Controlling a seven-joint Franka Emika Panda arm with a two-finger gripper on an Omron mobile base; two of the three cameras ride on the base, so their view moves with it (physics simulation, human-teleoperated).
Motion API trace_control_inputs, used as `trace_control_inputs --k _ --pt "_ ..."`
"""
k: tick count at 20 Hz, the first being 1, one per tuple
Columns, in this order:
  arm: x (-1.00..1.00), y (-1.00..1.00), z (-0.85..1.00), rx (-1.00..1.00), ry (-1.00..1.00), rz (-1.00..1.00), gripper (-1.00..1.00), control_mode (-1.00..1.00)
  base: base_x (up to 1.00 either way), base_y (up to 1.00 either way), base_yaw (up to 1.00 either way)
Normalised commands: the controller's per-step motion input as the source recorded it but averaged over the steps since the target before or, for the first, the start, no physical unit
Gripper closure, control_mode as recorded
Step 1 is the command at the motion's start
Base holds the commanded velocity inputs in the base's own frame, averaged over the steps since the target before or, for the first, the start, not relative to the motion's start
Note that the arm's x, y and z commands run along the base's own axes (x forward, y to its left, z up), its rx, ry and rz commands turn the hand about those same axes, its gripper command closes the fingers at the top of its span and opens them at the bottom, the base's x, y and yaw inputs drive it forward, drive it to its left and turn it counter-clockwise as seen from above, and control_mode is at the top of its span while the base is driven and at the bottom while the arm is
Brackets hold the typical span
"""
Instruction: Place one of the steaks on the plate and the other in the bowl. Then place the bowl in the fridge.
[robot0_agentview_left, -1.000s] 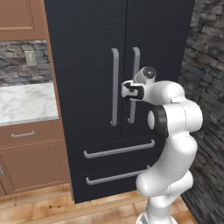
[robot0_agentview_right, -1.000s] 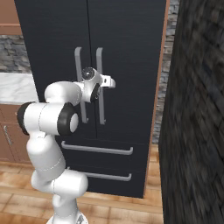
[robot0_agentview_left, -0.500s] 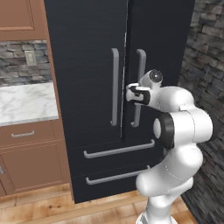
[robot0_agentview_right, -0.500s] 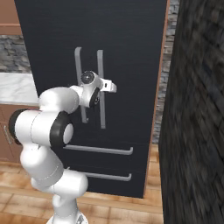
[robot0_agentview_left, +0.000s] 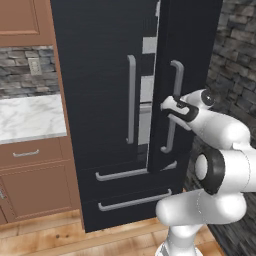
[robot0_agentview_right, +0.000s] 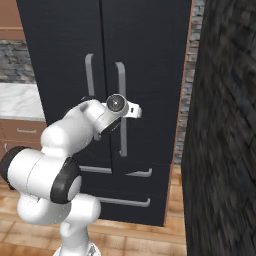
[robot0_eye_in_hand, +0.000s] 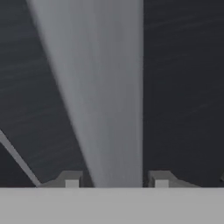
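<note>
The tall black fridge (robot0_agentview_left: 100, 75) fills the middle of both base views. Its right door stands ajar, and a narrow gap shows light inner shelves (robot0_agentview_left: 147, 95). My gripper (robot0_agentview_left: 172, 107) is at mid-height on the right door's long grey handle (robot0_agentview_left: 176, 80). In the hand view this handle (robot0_eye_in_hand: 109, 109) runs up between my two fingertips (robot0_eye_in_hand: 72, 179), and the gripper (robot0_eye_in_hand: 116, 179) is shut on it. From the right base view the hand (robot0_agentview_right: 129, 110) covers part of the same handle (robot0_agentview_right: 121, 85). The steaks, the plate and the bowl are out of view.
The left door's handle (robot0_agentview_left: 131, 100) hangs just left of the gap. Two drawer handles (robot0_agentview_left: 135, 172) lie below the doors. A marble counter (robot0_agentview_left: 30, 117) over wooden cabinets (robot0_agentview_left: 35, 185) stands to the left. A dark stone wall (robot0_agentview_right: 225, 150) rises close on the right.
The right fridge door has swung out from shut to slightly ajar, opening a gap onto the shelves. My hand has drawn back with the handle in its grip.
</note>
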Motion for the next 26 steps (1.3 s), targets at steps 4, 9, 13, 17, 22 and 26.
trace_control_inputs --k 4,9,13,17,22,26 --pt "-0.31 -0.5 0.11 0.01 0.0 0.03 1.0 -1.0 0.0 0.0 0.0" --pt "-0.12 -0.34 0.1 0.0 0.0 0.0 1.0 -1.0 0.0 0.0 0.0" --pt "-0.05 -0.28 0.04 0.0 0.0 0.0 -1.0 -1.0 0.0 0.0 0.0" --pt "-0.03 -0.19 0.11 0.0 0.0 0.0 -1.0 -1.0 0.0 0.0 0.0" --pt "-0.25 -0.14 0.37 0.0 0.0 -0.02 -1.0 -1.0 0.0 0.0 0.0" --pt "-0.64 0.28 0.4 -0.14 0.08 -0.08 -1.0 -1.0 0.0 0.0 0.0"
